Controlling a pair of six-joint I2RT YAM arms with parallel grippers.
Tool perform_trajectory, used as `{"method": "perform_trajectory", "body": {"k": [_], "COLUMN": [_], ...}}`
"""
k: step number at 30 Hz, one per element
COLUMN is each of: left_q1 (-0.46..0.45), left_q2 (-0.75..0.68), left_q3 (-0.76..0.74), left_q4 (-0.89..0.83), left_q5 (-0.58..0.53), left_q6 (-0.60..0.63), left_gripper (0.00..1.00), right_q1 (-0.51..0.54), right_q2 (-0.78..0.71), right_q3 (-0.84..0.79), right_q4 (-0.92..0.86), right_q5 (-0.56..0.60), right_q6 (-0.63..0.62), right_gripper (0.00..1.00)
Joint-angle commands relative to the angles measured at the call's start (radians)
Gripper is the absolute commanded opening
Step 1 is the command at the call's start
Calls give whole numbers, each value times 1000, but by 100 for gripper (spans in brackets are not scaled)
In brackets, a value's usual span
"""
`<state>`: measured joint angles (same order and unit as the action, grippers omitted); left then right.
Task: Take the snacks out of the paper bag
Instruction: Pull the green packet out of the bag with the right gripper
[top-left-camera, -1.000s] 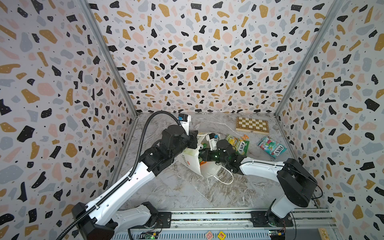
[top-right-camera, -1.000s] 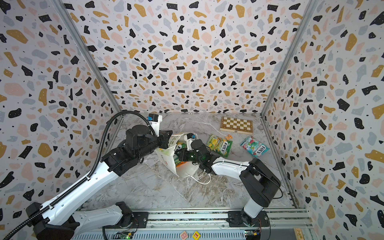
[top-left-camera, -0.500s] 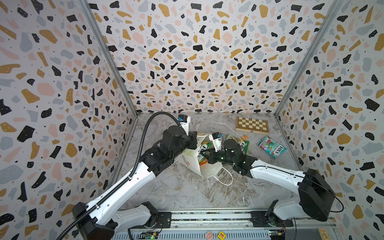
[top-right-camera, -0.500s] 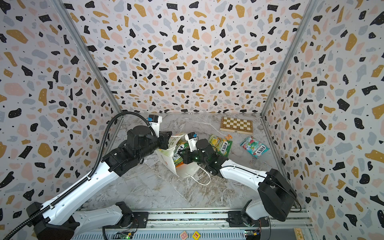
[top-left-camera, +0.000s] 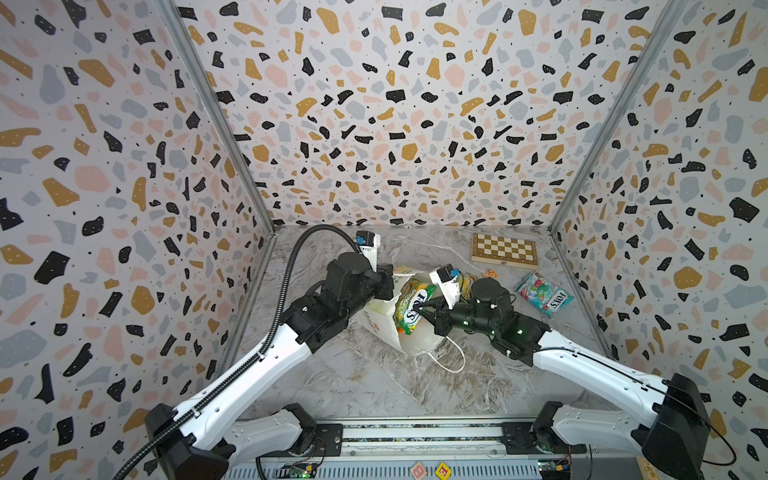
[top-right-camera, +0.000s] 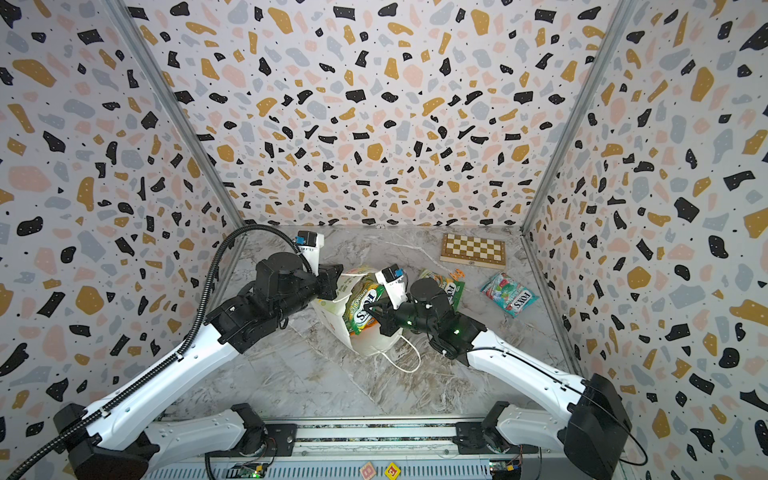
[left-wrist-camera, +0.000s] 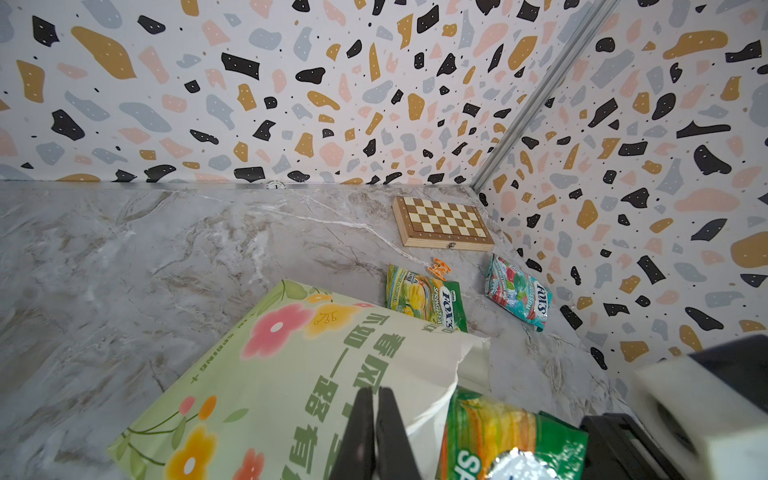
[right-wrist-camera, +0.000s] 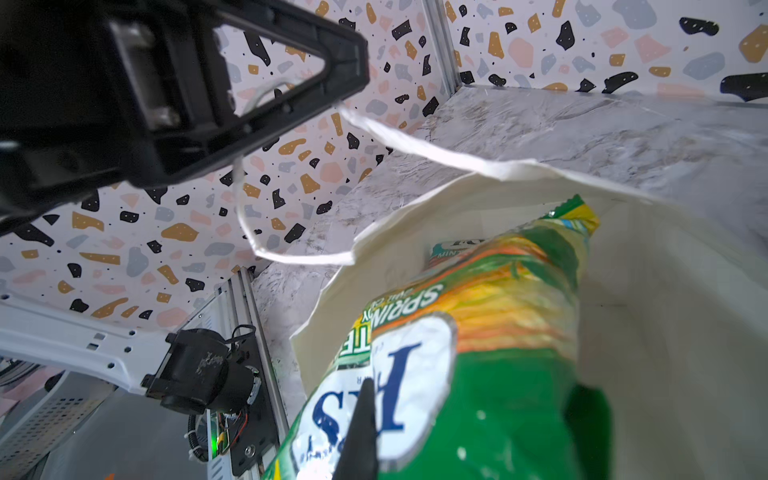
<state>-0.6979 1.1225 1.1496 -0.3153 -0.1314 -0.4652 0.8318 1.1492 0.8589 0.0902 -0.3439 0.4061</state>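
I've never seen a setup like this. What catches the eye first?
Mid-table, two arms meet over a white paper bag: the left pincer pinches its rim while the right pincer grips a green-yellow FOX'S packet sticking half out of the mouth. Farther back, near the right wall, lie a teal-and-red packet and a small chessboard, all boxed in by loud speckled walls.

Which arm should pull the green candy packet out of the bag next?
Right. The right gripper is shut on the green packet sticking out of the paper bag, while the left gripper pinches the bag's rim.
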Motion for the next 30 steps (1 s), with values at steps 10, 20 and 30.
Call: {"method": "perform_trajectory", "body": {"k": [10, 20, 30], "left_q1": [-3, -3, -3], "left_q2": [-5, -1, 1], "left_q3": [-7, -1, 4], "left_q4": [35, 35, 36], "left_q5": [-17, -17, -12], "left_q6": [-7, -9, -9], "left_gripper": [0, 0, 0], "right_q1": [-6, -80, -227], "right_q2": [-229, -359, -379], "right_q3": [120, 152, 153], "right_q4": [-263, -364, -508], "right_q5": [147, 230, 418], "right_q6": [-183, -243, -241], "right_gripper": [0, 0, 0]}}
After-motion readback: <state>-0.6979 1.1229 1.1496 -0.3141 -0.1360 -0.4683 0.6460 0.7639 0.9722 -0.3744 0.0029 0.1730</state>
